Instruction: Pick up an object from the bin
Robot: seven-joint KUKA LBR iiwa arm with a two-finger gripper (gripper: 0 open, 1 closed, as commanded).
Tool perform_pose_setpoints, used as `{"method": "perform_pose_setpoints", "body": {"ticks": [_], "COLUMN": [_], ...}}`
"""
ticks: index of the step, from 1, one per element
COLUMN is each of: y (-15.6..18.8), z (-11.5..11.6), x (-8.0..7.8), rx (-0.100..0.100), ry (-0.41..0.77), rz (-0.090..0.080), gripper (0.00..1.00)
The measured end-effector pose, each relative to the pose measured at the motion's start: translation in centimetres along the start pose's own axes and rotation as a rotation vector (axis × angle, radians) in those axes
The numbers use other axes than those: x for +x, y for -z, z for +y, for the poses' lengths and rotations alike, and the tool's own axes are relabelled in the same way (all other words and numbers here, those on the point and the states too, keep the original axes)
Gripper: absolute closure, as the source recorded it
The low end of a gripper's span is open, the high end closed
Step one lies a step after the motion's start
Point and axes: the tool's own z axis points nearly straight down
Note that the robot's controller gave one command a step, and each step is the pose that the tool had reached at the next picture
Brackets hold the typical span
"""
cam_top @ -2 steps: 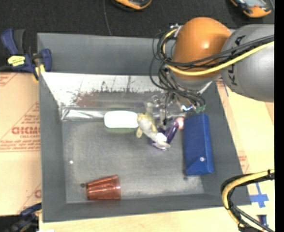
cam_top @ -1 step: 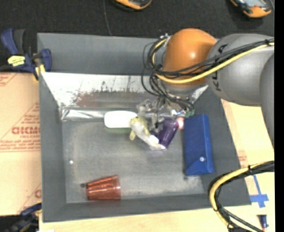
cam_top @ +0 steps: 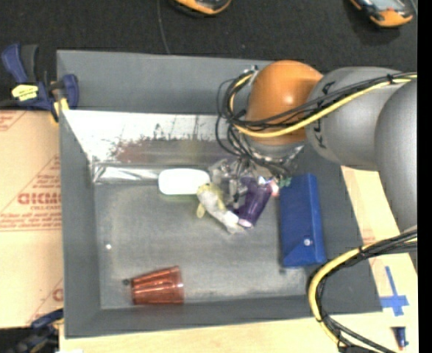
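Note:
My gripper (cam_top: 237, 178) hangs below the arm's orange cover, low in the upper middle of the bin. It is over a small cluster of things. A purple bottle-like thing (cam_top: 254, 203) lies just below and to the right of it. A crumpled pale yellow and white thing (cam_top: 217, 204) lies against the purple one's left side. A white oval bar (cam_top: 182, 182) rests to the gripper's left, near the back wall.
A blue flat box (cam_top: 302, 220) lies along the bin's right wall. A red translucent cup (cam_top: 157, 285) lies on its side near the front left corner. The arm and its cables cover the bin's upper right.

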Motion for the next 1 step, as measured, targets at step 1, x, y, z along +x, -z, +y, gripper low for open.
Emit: {"method": "perform_pose_setpoints", "body": {"ticks": [1], "y": [7.81], "z": [-0.34], "x": [0.9], "rx": [-0.002], "ry": [0.051], "rz": [0.003], "gripper": [1.0]}}
